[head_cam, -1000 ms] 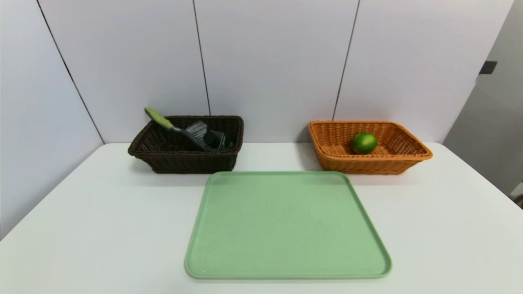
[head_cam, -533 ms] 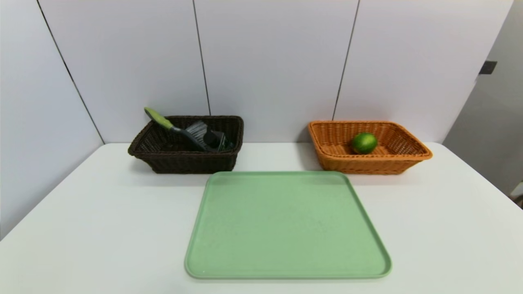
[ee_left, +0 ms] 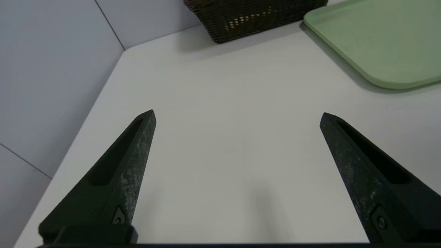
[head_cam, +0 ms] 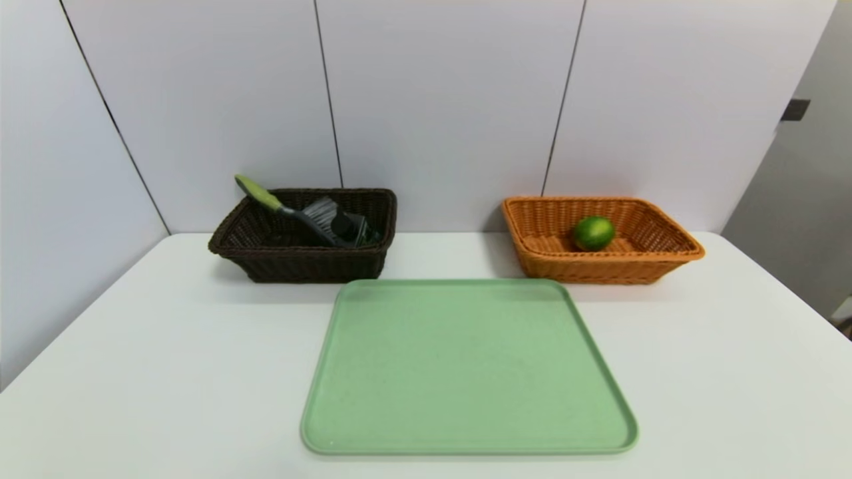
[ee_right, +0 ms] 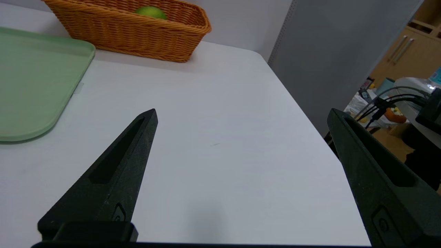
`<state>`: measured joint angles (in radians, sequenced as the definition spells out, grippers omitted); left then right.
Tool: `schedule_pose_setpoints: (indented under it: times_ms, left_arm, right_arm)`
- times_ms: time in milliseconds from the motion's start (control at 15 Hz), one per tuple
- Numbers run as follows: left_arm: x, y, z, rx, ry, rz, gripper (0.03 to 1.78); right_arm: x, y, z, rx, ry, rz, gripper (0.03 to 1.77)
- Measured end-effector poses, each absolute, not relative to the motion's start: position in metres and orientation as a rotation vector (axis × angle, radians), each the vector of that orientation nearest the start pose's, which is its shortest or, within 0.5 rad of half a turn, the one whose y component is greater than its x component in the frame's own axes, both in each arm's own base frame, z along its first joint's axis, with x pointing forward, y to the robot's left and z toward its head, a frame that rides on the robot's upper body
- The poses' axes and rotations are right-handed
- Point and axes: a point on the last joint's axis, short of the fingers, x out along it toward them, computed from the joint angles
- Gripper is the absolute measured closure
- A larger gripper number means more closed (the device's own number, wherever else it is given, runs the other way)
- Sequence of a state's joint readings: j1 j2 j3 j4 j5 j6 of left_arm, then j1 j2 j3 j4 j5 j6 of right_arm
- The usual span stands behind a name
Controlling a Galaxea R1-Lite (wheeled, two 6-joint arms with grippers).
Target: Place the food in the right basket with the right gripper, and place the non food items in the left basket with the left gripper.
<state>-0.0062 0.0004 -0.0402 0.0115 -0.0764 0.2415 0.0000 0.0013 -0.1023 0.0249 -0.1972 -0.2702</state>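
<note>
The sorting is being judged as finished, or very nearly so. The lime (head_cam: 593, 233) is being held by the orange-tan wicker basket (head_cam: 665, 256) at the robot's right, and the hand brush (head_cam: 293, 211), its olive-green handle (head_cam: 258, 191) propped over the rim, is being kept in the dark brown wicker basket (head_cam: 286, 263) at the left, beside a black object (head_cam: 349, 226) that is being taken for the pump bottle. The spoon is not being made out in any view. Nothing is being carried by the green tray (head_cam: 466, 372) between the baskets.

The left gripper (ee_left: 237, 115) is being held spread wide over bare white table (head_cam: 166, 372), pinching nothing; the right gripper (ee_right: 241, 113) is likewise being held wide apart and empty near the table's right edge.

No brand, label or writing is being shown legibly.
</note>
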Motion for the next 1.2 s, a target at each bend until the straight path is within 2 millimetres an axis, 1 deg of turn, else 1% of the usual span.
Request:
schedule_pose_setpoints:
  times_ms: [133,400,600,733,1200]
  left_arm:
    - [-0.024,-0.002,0.078,0.219,-0.012,-0.081,0.12]
    - [-0.023,-0.001,0.075,0.136,0.001,-0.069,0.12]
    - [-0.023,0.000,0.075,0.066,0.006,-0.034,0.12]
    - [-0.023,0.000,0.075,0.010,0.004,-0.009,0.12]
    - [-0.023,0.000,0.075,-0.002,0.002,-0.006,0.12]
  right_arm:
    - [-0.028,-0.003,0.093,-0.258,-0.067,-0.140,0.11]
    - [-0.025,0.001,0.083,-0.217,-0.044,0.030,0.11]
    - [-0.024,0.001,0.076,-0.143,0.014,0.045,0.11]
    - [-0.024,0.001,0.076,-0.085,0.014,0.035,0.11]
    - [-0.024,0.001,0.076,-0.056,0.010,0.029,0.11]
